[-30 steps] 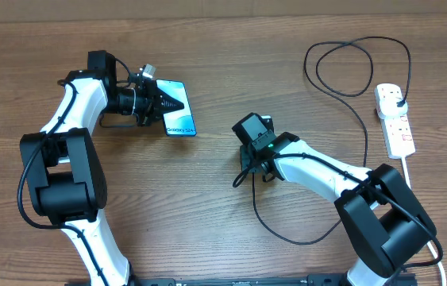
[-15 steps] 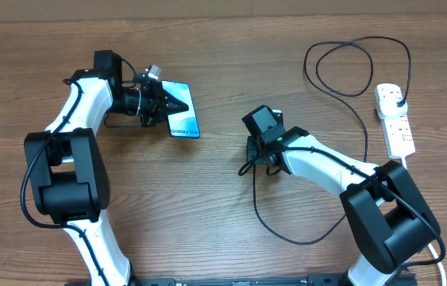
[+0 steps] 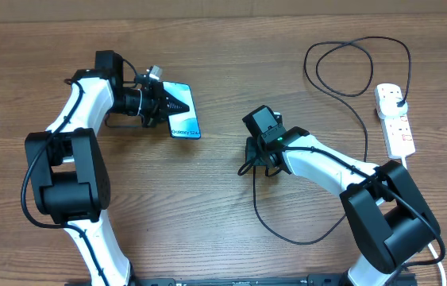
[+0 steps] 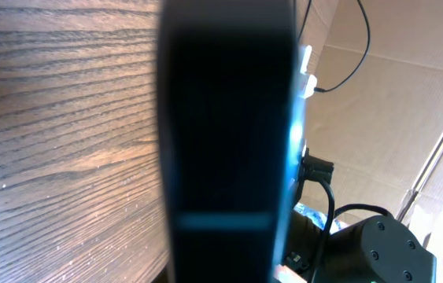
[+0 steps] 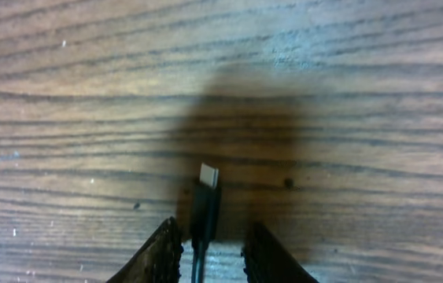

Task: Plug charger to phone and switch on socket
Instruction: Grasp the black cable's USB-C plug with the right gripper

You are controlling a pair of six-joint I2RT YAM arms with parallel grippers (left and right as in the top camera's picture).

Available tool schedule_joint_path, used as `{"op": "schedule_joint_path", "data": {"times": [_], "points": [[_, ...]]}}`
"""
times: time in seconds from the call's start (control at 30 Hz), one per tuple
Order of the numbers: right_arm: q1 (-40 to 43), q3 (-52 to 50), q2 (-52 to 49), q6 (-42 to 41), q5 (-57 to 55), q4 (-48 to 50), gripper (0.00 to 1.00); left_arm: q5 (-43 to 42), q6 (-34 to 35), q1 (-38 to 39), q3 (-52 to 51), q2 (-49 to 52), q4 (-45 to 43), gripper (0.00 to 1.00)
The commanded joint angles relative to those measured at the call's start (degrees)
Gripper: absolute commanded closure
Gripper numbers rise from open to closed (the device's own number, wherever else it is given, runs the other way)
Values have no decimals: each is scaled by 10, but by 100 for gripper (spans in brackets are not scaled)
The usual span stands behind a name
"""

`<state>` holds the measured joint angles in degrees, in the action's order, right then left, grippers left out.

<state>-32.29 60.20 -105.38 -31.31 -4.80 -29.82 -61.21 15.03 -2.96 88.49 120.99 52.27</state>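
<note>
Brown wood grain runs across the whole surface that carries everything here. The left arm, white with black joints, rises along the left side and bends to the right at the far end. Its left claw is clamped on the phone, gripping it at its far left part. The left wrist view shows the phone edge-on as a dark slab filling the middle, with a cyan glow down its right side. The right arm reaches from the near right corner toward the middle, and its right claw points down at the surface. Its jaws stand narrow, one finger on either side of the cable end and close beside it; whether they actually pinch it I cannot tell

The power strip, white with red marks, lies at the far right, running far to near, with a thick white cord leaving its near end. The phone, its bright blue-cyan screen facing up, sits left of centre toward the far side, well apart from the strip. The charger cable, thin and black, has its plug seated in the far end of the strip. It loops widely on the far side, then curves near and back to the right claw. Its connector tip, small and pale, shows against the wood just beyond the fingertips, well apart from the phone
</note>
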Motion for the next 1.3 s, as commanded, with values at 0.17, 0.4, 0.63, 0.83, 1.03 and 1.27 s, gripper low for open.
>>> {"op": "schedule_joint_path", "data": {"times": [0.17,0.4,0.63,0.83,1.03,1.27], "points": [[-2,-6,-4,0,6,2,72,-14,4,8,-3,-3,-1,96],[-2,-6,-8,2,0,24,75,-13,4,10,-3,-3,0,96],[-2,-6,-11,2,0,19,76,-14,4,12,-3,-3,0,96],[-2,-6,-11,19,-1,26,83,-13,4,12,-3,-3,0,96],[-2,-6,-11,28,0,28,89,-13,4,12,-3,-3,-1,96],[-2,-6,-12,28,-2,28,82,-14,4,12,-3,-3,0,96]]}}
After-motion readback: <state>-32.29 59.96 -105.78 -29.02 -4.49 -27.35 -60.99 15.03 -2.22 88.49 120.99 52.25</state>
